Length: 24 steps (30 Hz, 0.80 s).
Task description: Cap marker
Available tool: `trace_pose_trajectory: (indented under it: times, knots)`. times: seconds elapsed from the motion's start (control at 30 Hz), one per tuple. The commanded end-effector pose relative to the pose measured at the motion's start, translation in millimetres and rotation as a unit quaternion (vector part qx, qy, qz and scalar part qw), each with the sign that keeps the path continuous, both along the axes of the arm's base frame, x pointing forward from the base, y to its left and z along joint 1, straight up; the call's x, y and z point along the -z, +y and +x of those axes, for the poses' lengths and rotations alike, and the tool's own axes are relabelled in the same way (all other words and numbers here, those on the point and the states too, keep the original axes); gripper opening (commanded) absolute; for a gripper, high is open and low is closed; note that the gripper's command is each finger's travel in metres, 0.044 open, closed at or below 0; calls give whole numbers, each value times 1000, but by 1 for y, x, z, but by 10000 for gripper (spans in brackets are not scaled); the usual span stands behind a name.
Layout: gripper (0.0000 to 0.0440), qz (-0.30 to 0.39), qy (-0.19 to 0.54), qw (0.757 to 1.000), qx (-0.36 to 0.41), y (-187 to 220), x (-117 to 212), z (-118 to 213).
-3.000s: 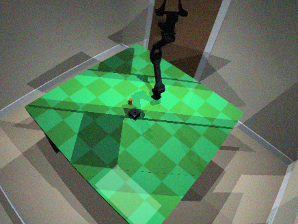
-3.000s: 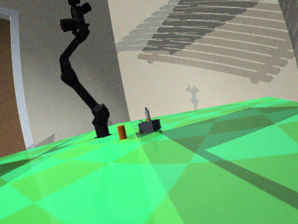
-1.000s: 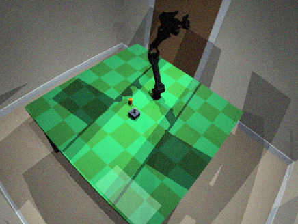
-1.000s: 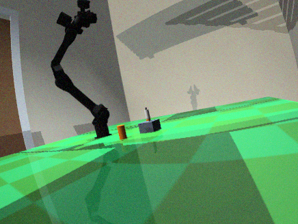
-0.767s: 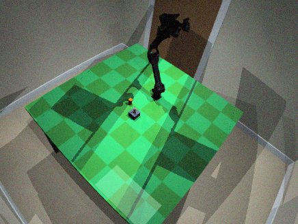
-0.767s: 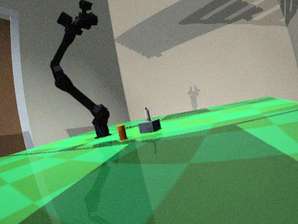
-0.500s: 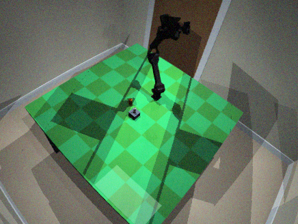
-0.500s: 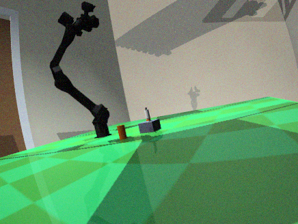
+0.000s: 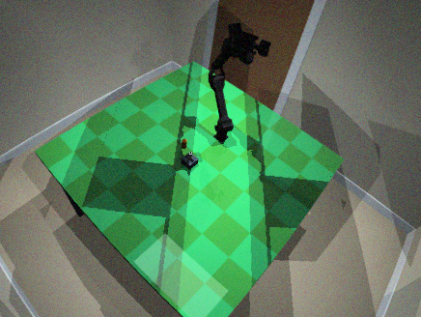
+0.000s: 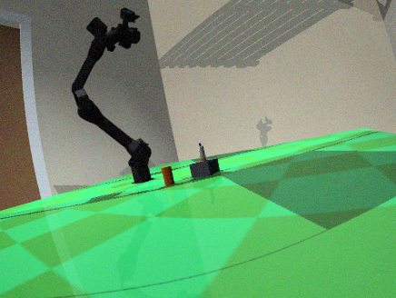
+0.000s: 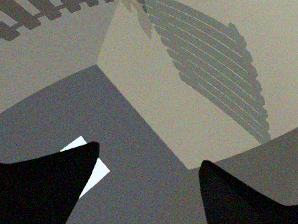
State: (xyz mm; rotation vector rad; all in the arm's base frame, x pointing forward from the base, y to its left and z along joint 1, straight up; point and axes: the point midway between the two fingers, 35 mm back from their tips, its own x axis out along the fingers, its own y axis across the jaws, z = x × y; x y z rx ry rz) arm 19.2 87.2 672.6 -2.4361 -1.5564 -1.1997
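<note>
The orange cap (image 9: 183, 143) (image 10: 167, 176) stands upright and loose on the table (image 9: 224, 193) (image 10: 159, 245), a short way from the holder block. The dark holder block (image 9: 189, 161) (image 10: 205, 169) holds the marker (image 10: 202, 153) upright. The marker's grey upper part and dark tip are bare, with a little orange at its base. My gripper (image 11: 150, 159) is open, with nothing between its fingers. It is raised high above the table, well away from the cap and the marker, and the wrist view shows neither of them.
The black arm (image 9: 220, 101) (image 10: 109, 127) rises from its base near the cap and holder, with its upper part folded high. A brown door (image 9: 290, 29) (image 10: 9, 100) is behind it. The wrist view shows walls, the ceiling and a bright white panel (image 11: 99, 175) partly behind the left finger.
</note>
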Motion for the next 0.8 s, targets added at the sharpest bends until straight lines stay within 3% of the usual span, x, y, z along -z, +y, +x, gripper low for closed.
trace_pose_trajectory:
  times: [0.0, 0.77]
  knots:
    - [322, -31, 7, 1000, 0, 9, 12, 3]
    - [326, -165, 54, 985, 1, 44, 70, 17]
